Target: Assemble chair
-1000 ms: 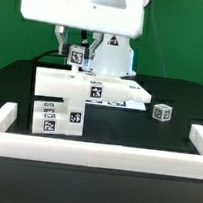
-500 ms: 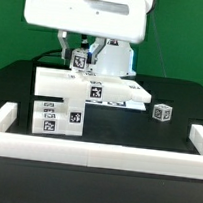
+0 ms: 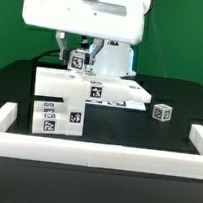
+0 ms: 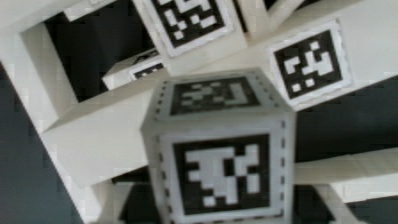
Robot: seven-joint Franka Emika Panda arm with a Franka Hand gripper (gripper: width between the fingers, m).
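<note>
Above the chair, a small tagged block is held.

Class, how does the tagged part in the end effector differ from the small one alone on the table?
The held part is up in the air; the lone part rests on the black table. The held part is clamped by the end effector; the lone part is untouched. Both are white, tagged.

Open black table between stacked chair parts, small tagged block and border rails.
</note>
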